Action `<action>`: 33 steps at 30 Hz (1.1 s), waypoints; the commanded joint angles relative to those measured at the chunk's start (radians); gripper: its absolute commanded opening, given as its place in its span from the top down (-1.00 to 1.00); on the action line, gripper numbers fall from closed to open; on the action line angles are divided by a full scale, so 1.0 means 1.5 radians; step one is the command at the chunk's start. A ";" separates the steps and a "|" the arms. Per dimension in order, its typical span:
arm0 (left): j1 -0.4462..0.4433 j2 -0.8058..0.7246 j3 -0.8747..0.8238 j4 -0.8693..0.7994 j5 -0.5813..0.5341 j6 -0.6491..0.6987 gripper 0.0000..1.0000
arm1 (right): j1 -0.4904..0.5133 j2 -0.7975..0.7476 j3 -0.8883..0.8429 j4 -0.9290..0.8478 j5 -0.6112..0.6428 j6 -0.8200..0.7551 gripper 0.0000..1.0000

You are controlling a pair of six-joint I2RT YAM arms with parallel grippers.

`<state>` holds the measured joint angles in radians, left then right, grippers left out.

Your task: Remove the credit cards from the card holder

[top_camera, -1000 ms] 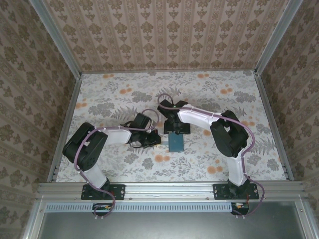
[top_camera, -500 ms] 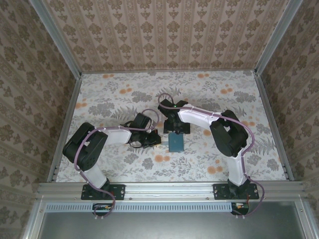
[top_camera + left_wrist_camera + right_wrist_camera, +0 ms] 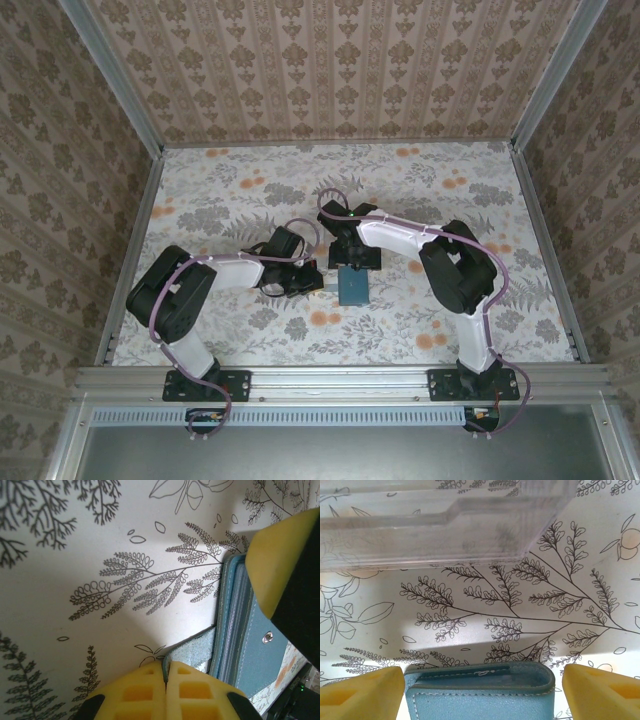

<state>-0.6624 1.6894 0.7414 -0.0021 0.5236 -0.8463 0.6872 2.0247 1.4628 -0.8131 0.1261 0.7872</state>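
The card holder (image 3: pixel 352 290) is a teal wallet lying closed on the floral table between the two arms. My left gripper (image 3: pixel 165 666) is shut on the wallet's thin teal closing flap (image 3: pixel 197 650), at the card holder's (image 3: pixel 250 635) left edge. My right gripper (image 3: pixel 481 672) is open and straddles the card holder (image 3: pixel 480 697), one yellow fingertip (image 3: pixel 365 690) at each long side. From above, the left gripper (image 3: pixel 318 283) sits left of the wallet and the right gripper (image 3: pixel 352 266) just behind it. The credit cards are hidden inside the wallet.
A clear plastic box (image 3: pixel 445 525) lies on the table just beyond the wallet in the right wrist view. A metal frame (image 3: pixel 540 240) and patterned walls close in the table on three sides. Both arms crowd the middle.
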 commanded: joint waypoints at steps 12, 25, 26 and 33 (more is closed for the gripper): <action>-0.007 0.018 0.004 -0.041 -0.030 -0.007 0.92 | -0.004 -0.029 -0.010 -0.033 0.037 -0.008 -0.60; 0.003 0.025 0.001 -0.041 -0.035 -0.011 0.92 | -0.004 -0.101 -0.036 -0.073 0.057 -0.017 -0.54; 0.003 0.026 0.000 -0.040 -0.036 -0.012 0.92 | -0.004 -0.109 -0.040 -0.077 0.057 -0.020 -0.52; 0.004 0.032 0.000 -0.031 -0.045 -0.026 0.93 | -0.007 -0.152 -0.065 -0.114 0.018 -0.046 -0.30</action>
<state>-0.6601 1.6917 0.7422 -0.0036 0.5175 -0.8639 0.6849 1.8400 1.3907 -0.9058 0.1753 0.7506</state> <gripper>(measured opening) 0.059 0.661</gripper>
